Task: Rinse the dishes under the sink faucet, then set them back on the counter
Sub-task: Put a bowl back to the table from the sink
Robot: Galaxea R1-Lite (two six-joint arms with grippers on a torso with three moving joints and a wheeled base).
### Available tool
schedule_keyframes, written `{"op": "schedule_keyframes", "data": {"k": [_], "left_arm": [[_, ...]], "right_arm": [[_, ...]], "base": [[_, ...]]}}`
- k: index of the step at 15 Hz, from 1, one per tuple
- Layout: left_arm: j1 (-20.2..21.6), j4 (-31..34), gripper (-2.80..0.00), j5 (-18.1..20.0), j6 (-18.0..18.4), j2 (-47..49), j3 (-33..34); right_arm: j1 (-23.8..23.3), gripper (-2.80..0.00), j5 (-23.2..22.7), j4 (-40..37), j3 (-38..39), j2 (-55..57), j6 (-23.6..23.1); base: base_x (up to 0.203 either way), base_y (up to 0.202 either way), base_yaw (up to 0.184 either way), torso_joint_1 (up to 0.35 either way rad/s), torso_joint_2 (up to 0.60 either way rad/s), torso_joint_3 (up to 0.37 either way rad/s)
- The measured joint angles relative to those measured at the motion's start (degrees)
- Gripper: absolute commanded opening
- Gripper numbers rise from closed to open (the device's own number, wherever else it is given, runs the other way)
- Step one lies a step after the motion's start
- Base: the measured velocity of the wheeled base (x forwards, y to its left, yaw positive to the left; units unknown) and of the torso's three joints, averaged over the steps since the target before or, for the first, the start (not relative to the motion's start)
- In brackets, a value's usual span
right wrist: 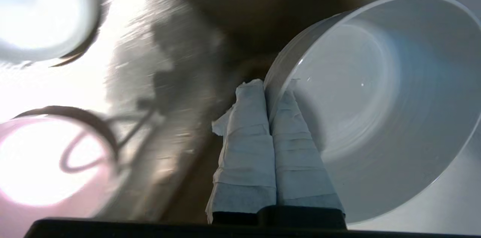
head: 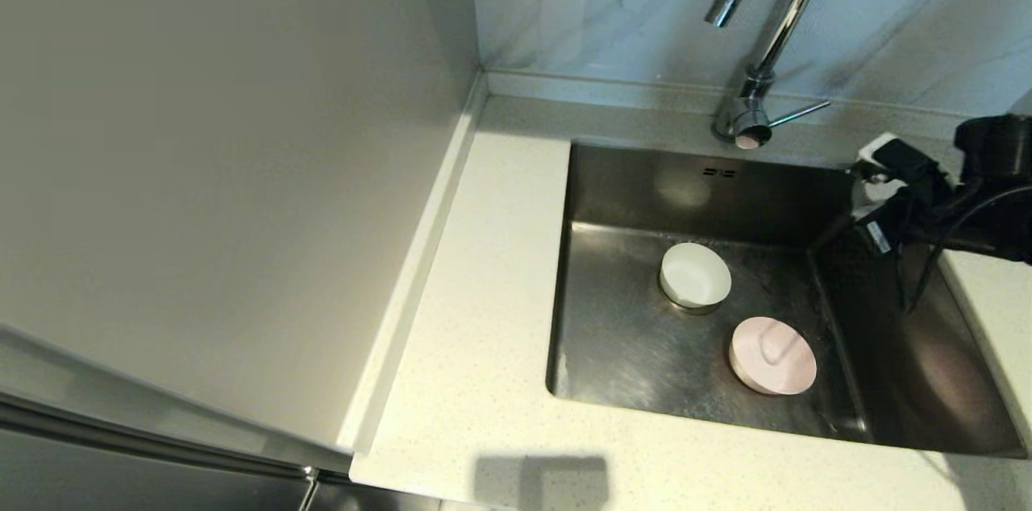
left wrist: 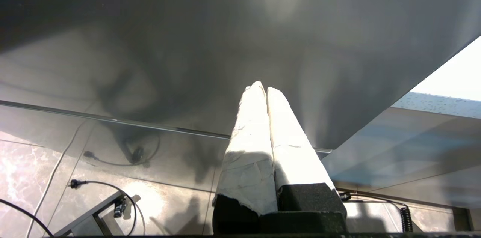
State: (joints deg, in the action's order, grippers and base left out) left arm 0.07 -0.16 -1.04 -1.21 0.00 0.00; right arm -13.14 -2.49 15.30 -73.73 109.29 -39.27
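My right gripper [right wrist: 268, 88] is shut on the rim of the light grey bowl [right wrist: 375, 99], one finger inside and one outside, with the bowl tilted on its side. In the head view that arm [head: 951, 205] reaches over the right side of the sink [head: 629, 350], and the grey bowl is hidden behind it. The white bowl [head: 695, 276] sits over the drain. Nearer the front, the pink bowl [head: 772, 355] lies on the sink floor. The faucet [head: 774, 19] arches over the back edge, its lever [head: 798, 114] pointing right. My left gripper [left wrist: 262, 88] is shut and empty, below the counter.
The off-white counter [head: 484, 293] runs along the left and front of the sink. A tall grey panel [head: 201, 172] borders the counter on the left. The left wrist view shows a grey cabinet front and floor cables [left wrist: 97, 185].
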Motion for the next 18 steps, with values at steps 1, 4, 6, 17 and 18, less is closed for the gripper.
{"op": "schedule_keyframes", "data": {"k": [1,4,6,17,18], "left_arm": [[0.00,0.00,-2.80,0.07,0.02,0.00,0.00],[0.00,0.00,-2.80,0.02,0.00,0.00,0.00],[0.00,0.00,-2.80,0.02,0.00,0.00,0.00],[0.00,0.00,-2.80,0.02,0.00,0.00,0.00],[0.00,0.00,-2.80,0.02,0.02,0.00,0.00]], "right_arm": [[-0.90,-2.80,-0.09,0.00,-1.95,-1.37,-0.03],[-2.56,-2.80,0.18,-0.12,-10.58,0.00,-0.29],[-3.46,-2.80,1.05,-1.49,-17.07,3.67,-0.41],[-7.86,-2.80,5.07,-4.05,-32.28,18.16,-2.26],[-7.97,-2.80,5.41,-4.14,-32.58,18.31,-2.32]], "base": [[0.000,0.000,0.000,0.000,0.00,0.000],[0.000,0.000,0.000,0.000,0.00,0.000],[0.000,0.000,0.000,0.000,0.00,0.000],[0.000,0.000,0.000,0.000,0.00,0.000],[0.000,0.000,0.000,0.000,0.00,0.000]]}}
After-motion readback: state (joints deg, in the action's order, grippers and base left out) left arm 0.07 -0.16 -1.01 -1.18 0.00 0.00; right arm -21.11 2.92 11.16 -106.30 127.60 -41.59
